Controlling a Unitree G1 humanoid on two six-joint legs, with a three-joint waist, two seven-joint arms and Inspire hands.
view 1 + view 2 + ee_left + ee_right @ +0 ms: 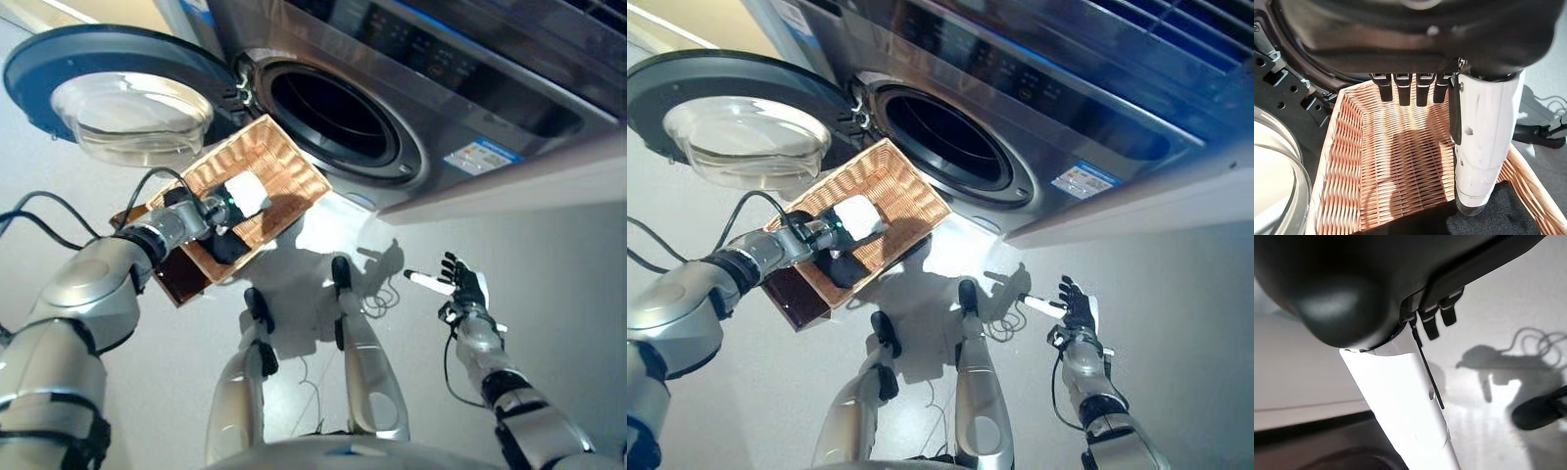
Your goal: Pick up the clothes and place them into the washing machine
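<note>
A shallow wicker basket (279,162) rests on a low dark brown box (176,279) beside the washing machine (460,88). A black cloth (227,250) lies at the basket's near end and also shows in the left wrist view (1498,215). My left hand (220,206) is open over the basket, fingers straight. Its white-covered thumb (1484,137) points down, with the tip at the black cloth. The machine's drum opening (333,113) is dark and its door (127,88) is swung wide open. My right hand (468,286) is open and empty, low on the right above the floor.
The open round door with its clear glass bowl (132,117) hangs to the left of the basket. The machine's front panel (441,59) runs along the top right. Pale floor (549,255) lies around the right hand.
</note>
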